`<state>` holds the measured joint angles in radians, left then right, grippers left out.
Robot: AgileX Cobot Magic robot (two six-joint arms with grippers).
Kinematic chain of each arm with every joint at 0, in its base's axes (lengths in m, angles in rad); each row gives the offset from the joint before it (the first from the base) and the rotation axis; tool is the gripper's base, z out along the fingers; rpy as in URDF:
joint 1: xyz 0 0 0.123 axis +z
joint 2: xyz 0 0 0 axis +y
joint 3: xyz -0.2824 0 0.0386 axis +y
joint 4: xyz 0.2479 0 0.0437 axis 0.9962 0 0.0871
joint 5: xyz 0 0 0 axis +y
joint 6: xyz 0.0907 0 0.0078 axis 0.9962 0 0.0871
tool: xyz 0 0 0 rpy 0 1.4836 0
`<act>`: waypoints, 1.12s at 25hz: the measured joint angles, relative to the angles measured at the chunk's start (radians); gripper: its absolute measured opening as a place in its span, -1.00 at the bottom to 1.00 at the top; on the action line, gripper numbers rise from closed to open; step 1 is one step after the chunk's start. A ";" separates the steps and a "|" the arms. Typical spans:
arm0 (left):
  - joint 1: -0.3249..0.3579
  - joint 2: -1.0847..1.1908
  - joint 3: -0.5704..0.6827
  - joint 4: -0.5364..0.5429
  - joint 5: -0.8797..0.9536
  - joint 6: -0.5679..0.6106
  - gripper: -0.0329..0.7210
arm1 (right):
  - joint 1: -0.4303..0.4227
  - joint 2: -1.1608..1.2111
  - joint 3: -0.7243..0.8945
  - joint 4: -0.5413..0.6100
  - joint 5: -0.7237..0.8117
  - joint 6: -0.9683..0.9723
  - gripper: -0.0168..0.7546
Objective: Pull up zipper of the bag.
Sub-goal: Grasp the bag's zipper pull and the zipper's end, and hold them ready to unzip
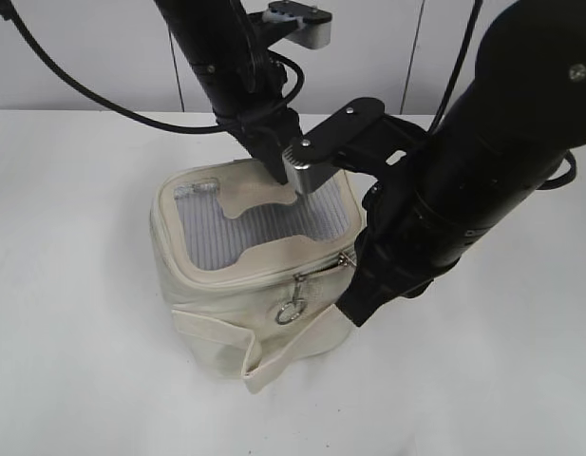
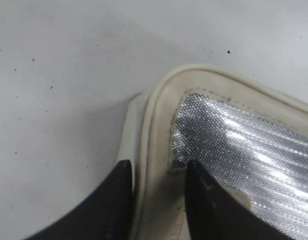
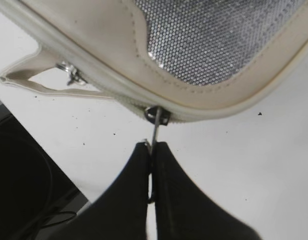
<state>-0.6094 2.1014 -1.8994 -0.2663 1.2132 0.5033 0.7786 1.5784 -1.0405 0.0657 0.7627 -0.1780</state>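
Pull step in hand: right gripper [image 3: 152, 150] pinches silver ring pull [image 3: 156, 122] at cream boxy bag's [image 1: 226, 323] 4 o'clock corner, left gripper [image 2: 158, 175] spread astride rim; next, steady tug along thin cream zipper track [image 3: 94, 87].

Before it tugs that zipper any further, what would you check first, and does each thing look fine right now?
1. Right tool shut on the ring pull: ok, its fingers pinch the ring.
2. Ring pull joined to its slider on the zipper: ok.
3. Left tool steadying the bag: cannot tell; its fingers straddle the top rim with a gap, and no firm grip shows.
4. Second ring pull clear of the tools: ok, it hangs free on the bag's front.
5. Strap clear of the zipper: ok, it lies lower across the side.
6. Bag standing upright on the table: ok.
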 joint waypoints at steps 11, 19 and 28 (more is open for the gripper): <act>0.003 0.000 0.001 -0.025 0.013 0.000 -0.80 | 0.010 -0.005 -0.002 0.048 0.037 0.005 -0.94; 0.003 0.000 0.002 -0.037 0.032 -0.040 -0.80 | 0.067 -0.012 -0.002 0.053 0.045 0.071 -0.94; 0.003 0.000 0.002 -0.036 0.036 -0.072 -0.80 | 0.068 -0.012 -0.021 0.099 0.046 0.113 -0.94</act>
<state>-0.6066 2.1014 -1.8976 -0.3025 1.2493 0.4318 0.8465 1.5668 -1.0619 0.1644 0.8089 -0.0648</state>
